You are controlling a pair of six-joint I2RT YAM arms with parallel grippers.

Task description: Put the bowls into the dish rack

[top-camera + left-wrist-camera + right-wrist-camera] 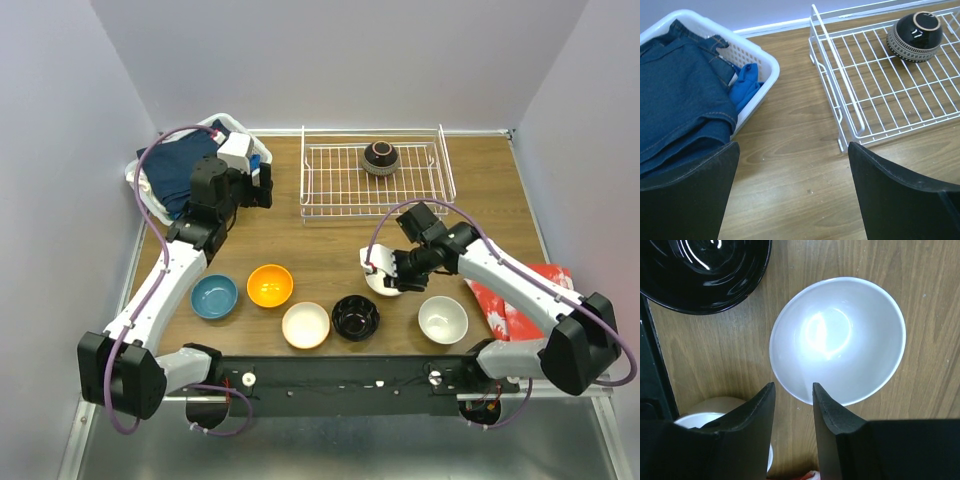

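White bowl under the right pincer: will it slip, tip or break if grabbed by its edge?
The white bowl gleams with glare, so it is probably slippery. It looks like rigid ceramic, likely breakable if dropped. If pinched at one rim by the right pincer, it may tilt.

Dish rack (335, 180) is wide open from above: just one dark patterned bowl (380, 157) inside, near the back wall and right of centre, the rest of the wire floor bare. Left of the rack there's a narrow lane of wood, squeezed by the laundry basket (742, 52), and the left arm (205, 215) hangs right over it. In front of the rack lies a bare strip of table (320, 245), then a row of bowls (270, 285). The right arm (480, 255) cuts across off the rack's front right corner. Right of the rack, bare wood.
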